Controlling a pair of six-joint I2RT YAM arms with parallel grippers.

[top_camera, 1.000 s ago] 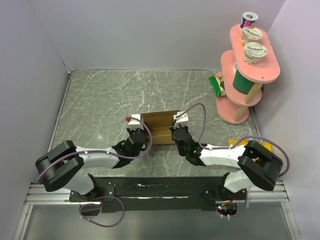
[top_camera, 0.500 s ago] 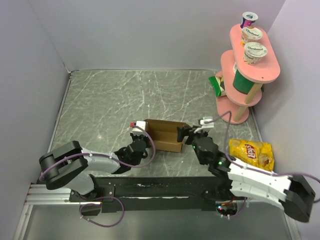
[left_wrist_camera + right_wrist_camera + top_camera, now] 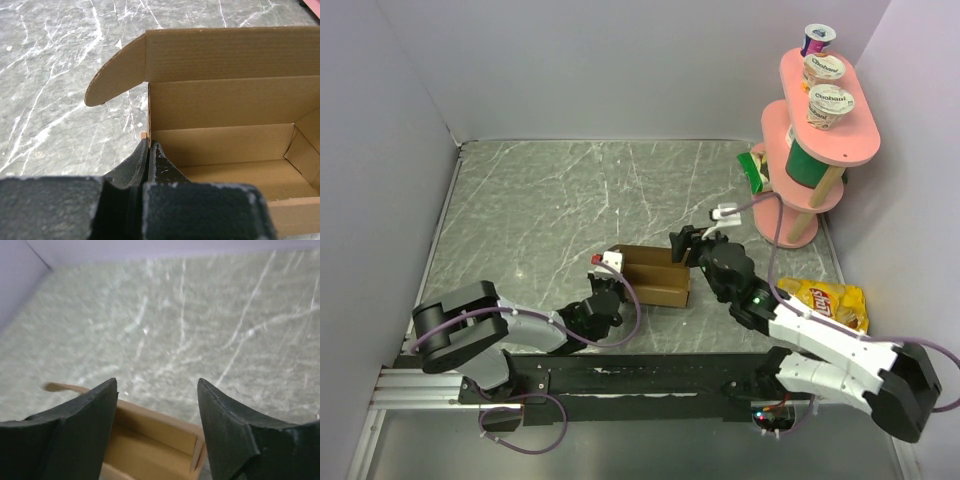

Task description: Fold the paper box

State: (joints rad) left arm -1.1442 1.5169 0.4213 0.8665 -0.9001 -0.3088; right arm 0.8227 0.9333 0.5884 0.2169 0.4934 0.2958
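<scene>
while the paper box [image 3: 655,278] is sitting open-topped on the grey marbled bench [image 3: 540,200], near the front edge and between the two arms, the left gripper [image 3: 612,278] is reaching it from the near left. its jaws are pressing together on the box's left end wall; in the left wrist view the thin cardboard edge is running straight down between the two dark fingers [image 3: 165,167]. the box's tall rear panel is standing upright, a rounded flap is sticking out leftward from its far left corner, and the inside is showing bare brown board.

the right gripper [image 3: 683,243] is hovering over the box's right end. its jaws are standing wide apart with nothing between them, and in the right wrist view the box is lying below them; i cannot tell whether either finger is touching it.

a yellow chip bag [image 3: 828,302] is lying on the bench to the right of the right arm. a pink three-tier stand [image 3: 790,225] is standing at the far right, carrying yogurt cups [image 3: 831,105] on its upper tier.
</scene>
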